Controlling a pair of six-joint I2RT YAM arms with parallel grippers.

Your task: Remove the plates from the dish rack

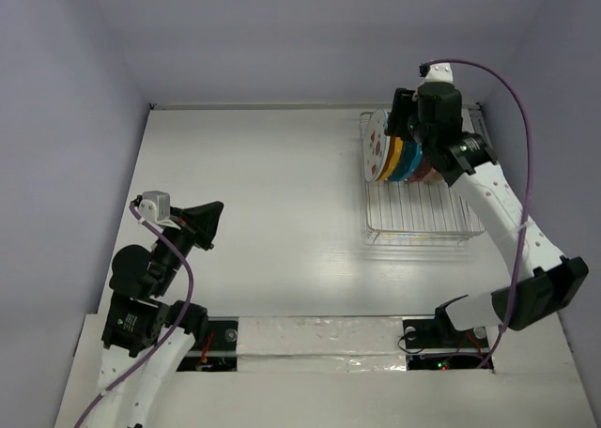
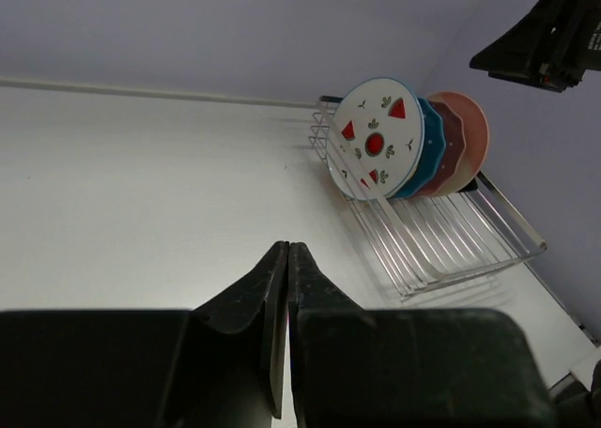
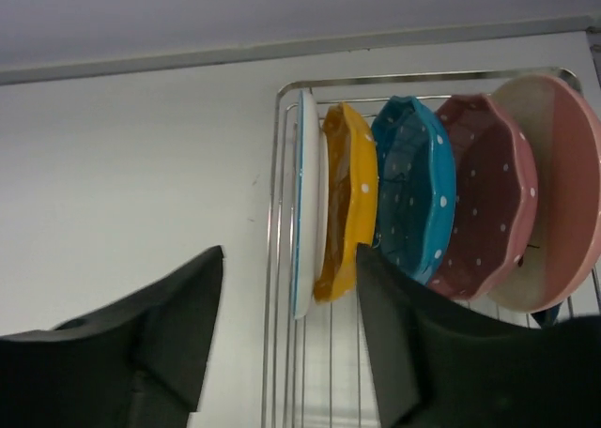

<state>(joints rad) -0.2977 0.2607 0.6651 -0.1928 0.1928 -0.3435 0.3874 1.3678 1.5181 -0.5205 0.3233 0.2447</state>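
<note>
The dish rack (image 1: 423, 217) stands at the far right of the table. Several plates stand upright at its far end. From the left they are white with red marks (image 3: 305, 203), yellow dotted (image 3: 349, 198), teal-blue dotted (image 3: 418, 193), maroon-pink dotted (image 3: 488, 198) and cream-and-pink (image 3: 559, 184). A dark navy sliver (image 3: 549, 313) shows behind them. My right gripper (image 3: 289, 252) is open above the white and yellow plates and touches neither. It shows over the rack's far end in the top view (image 1: 408, 118). My left gripper (image 1: 211, 223) is shut and empty at the left, far from the rack (image 2: 451, 240).
The near half of the rack holds only bare wire bars (image 1: 418, 207). Grey walls close in the table at the back and on both sides. A raised white ledge (image 1: 319, 339) runs along the near edge between the arm bases.
</note>
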